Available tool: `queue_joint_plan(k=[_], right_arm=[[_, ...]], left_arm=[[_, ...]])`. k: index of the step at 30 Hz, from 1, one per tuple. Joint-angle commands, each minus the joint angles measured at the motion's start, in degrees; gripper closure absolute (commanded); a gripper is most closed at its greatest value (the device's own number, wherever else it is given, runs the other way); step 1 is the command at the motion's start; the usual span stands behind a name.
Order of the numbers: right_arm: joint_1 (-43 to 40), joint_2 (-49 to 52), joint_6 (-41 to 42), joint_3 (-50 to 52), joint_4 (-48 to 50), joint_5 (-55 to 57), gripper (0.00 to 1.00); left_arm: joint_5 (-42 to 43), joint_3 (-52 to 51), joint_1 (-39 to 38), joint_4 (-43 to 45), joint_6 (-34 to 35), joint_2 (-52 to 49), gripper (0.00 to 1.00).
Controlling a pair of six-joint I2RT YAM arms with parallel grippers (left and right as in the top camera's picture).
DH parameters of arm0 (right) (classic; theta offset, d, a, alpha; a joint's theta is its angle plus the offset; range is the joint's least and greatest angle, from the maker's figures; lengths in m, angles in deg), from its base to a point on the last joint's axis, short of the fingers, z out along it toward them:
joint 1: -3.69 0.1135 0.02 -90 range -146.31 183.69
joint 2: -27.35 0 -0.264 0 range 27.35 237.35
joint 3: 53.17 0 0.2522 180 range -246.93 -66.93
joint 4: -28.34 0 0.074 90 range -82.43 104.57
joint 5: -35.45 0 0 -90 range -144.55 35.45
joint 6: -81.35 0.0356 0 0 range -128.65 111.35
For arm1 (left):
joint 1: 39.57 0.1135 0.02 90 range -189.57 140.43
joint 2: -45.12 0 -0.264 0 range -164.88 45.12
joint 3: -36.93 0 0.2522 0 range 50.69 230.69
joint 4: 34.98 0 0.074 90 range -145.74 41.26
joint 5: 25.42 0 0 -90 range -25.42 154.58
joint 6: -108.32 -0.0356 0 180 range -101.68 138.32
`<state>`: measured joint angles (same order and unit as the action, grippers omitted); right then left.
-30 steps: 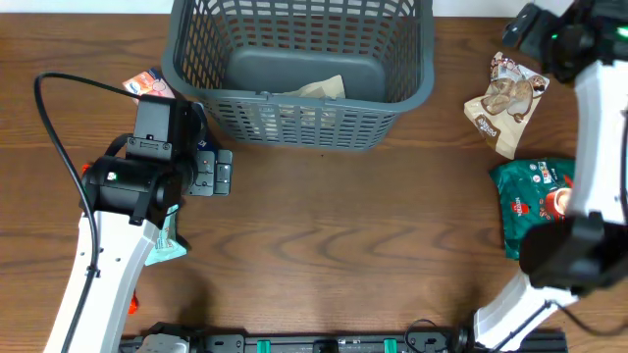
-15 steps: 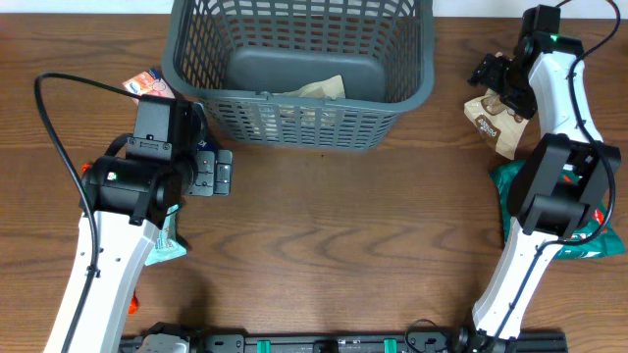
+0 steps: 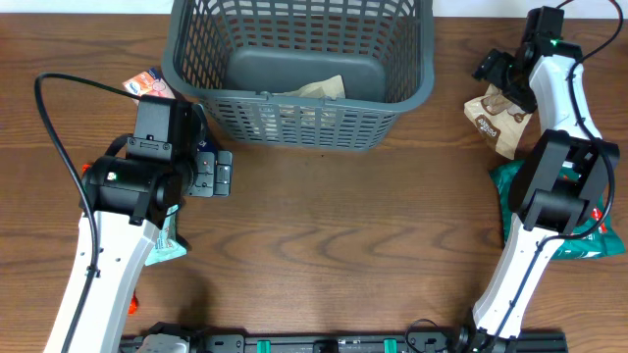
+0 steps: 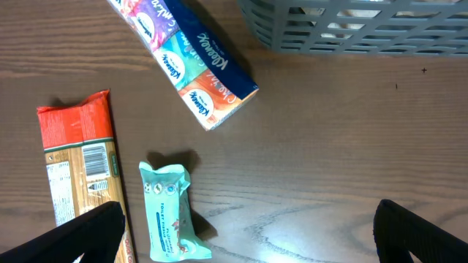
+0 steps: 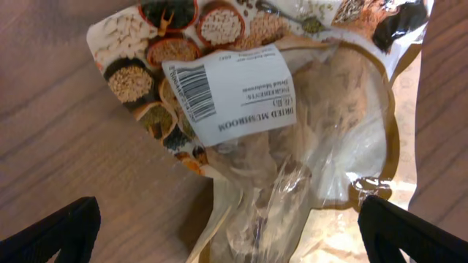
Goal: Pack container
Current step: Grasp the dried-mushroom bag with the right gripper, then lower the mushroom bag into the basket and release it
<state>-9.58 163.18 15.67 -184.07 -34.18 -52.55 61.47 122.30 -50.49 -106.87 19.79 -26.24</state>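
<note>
Basket (image 3: 304,116) sits far centre on the table, one tan pack (image 3: 320,87) already inside. Right gripper (image 3: 498,76) hangs over the mushroom pouch (image 5: 278,131) at far right, fingers spread wide, nothing held. Left gripper (image 3: 228,174) is parked by the basket's near-left corner, also wide and empty, above a tissue pack (image 4: 197,62), mint bar (image 4: 170,212) and red pack (image 4: 77,168). Risks: the pouch looks like loose crinkly film lying flat, so a shallow pinch may catch only a fold and slip mid-carry. Hanging low, it could snag the basket rim. Green bag (image 3: 520,196) lies just near of it and may get nudged.
</note>
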Motion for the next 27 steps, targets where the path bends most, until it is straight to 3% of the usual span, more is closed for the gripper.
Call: queue_joint_plan(k=[1, 9, 10, 11, 13, 15, 16, 17, 27], right_arm=[[-0.8, 3.3, -0.9, -0.1, -0.4, 0.8, 0.01], [-1.0, 5.6, -2.8, -0.1, -0.9, 0.8, 0.02], [-1.0, 5.6, -3.8, -0.1, -0.9, 0.8, 0.08], [-1.0, 5.7, -4.3, -0.1, -0.9, 0.8, 0.14], [-1.1, 5.7, -5.5, -0.1, -0.9, 0.8, 0.37], [-1.0, 5.7, -5.8, -0.1, -1.0, 0.8, 0.68], [-1.0, 5.7, -5.7, -0.1, -1.2, 0.7, 0.9], [-1.0, 5.7, -5.7, -0.1, -1.4, 0.4, 0.97], [-0.2, 0.1, -9.8, -0.3, -2.1, -2.4, 0.99]], left_arm=[[0.2, -0.2, 0.2, -0.3, -0.3, 0.3, 0.01], [0.2, -0.2, 0.2, -0.3, -0.3, 0.3, 0.01], [0.2, -0.2, 0.2, -0.3, -0.3, 0.3, 0.01], [0.2, -0.2, 0.2, -0.3, -0.3, 0.3, 0.01], [0.2, -0.2, 0.2, -0.3, -0.3, 0.3, 0.01], [0.2, -0.2, 0.2, -0.3, -0.3, 0.3, 0.01], [0.2, -0.2, 0.2, -0.3, -0.3, 0.3, 0.01], [0.2, -0.2, 0.2, -0.3, -0.3, 0.3, 0.01], [0.2, -0.2, 0.2, -0.3, -0.3, 0.3, 0.01]])
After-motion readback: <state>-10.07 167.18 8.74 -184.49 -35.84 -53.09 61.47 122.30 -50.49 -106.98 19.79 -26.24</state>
